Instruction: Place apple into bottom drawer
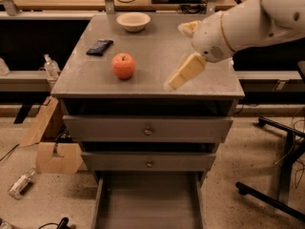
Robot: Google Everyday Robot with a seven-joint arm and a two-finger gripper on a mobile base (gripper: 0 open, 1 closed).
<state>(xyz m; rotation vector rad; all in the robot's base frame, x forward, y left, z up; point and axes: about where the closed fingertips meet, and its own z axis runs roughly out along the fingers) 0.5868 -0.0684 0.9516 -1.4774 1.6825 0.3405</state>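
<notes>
Hand (175,57) is held over the desk (152,39), right of the apple (123,66). Its two pale fingers (185,72) are spread well apart and nothing is gripped between them. The lower finger is pointed down and toward the apple, and a strip of bare desk is left between the two. The white arm (248,20) is brought in from the far right of the apple, above the desk's right edge.

The apple is set upright on the desk, stem up, a little back from the front edge and nearer the left edge than the right. Behind and left of the apple a dark packet (99,47) is laid flat. Farther behind the apple, near the back edge, a bowl (134,21) is placed, and its pale inside and outer side are seen.

Below the apple three drawers are counted. The two upper drawers (148,129) are closed, with one knob each. The bottom drawer (147,204) is pulled out toward the camera, and only its grey floor and low side walls are seen.

One apple, one bowl and one packet are counted.
</notes>
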